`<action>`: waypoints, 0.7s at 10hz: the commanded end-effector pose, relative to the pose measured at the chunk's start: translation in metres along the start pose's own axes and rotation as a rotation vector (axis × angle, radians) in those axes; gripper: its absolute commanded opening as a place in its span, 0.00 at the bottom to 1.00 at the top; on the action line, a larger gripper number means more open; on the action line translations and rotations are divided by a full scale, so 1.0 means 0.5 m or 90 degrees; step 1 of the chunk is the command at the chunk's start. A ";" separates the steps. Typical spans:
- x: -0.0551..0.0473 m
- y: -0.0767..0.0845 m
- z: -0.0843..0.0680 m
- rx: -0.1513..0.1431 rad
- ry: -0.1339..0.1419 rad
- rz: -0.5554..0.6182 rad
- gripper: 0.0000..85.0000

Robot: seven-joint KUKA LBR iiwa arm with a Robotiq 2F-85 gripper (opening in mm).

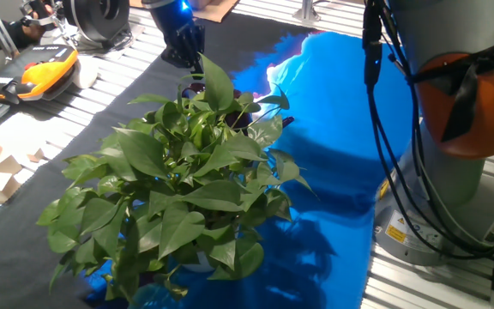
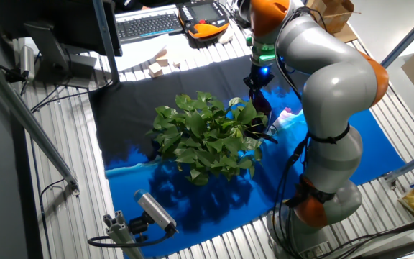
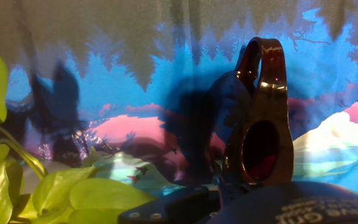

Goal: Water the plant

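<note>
Grey arm (image 2: 336,79) — orange joints, black cables, dark claw (image 1: 187,58)

From here the leaves of the plant (image 1: 174,184) bury its pot completely. The tool (image 1: 184,43) is half lost behind the top leaves, so its jaws can't be read. In the hand view the dark cup (image 3: 261,127) runs under the tool's body, and the leaves are cut off at the left edge.

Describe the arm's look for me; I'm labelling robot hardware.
The arm has bulky silver-grey rounded segments with orange joint caps, and a joint ring lit green. Black cables hang alongside its base. The gripper is dark, under a blue light.
</note>
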State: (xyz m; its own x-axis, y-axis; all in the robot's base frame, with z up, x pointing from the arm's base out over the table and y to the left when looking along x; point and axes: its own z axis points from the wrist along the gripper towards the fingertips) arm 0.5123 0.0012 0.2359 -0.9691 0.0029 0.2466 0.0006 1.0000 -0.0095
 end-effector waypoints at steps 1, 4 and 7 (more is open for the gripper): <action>0.000 0.000 0.000 0.002 -0.038 -0.014 0.00; 0.000 0.000 0.000 -0.006 -0.062 0.006 0.00; 0.000 0.000 0.000 -0.031 -0.116 0.011 0.00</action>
State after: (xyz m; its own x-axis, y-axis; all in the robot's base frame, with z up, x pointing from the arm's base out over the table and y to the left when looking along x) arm 0.5123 0.0016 0.2365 -0.9973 0.0207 0.0702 0.0234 0.9990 0.0375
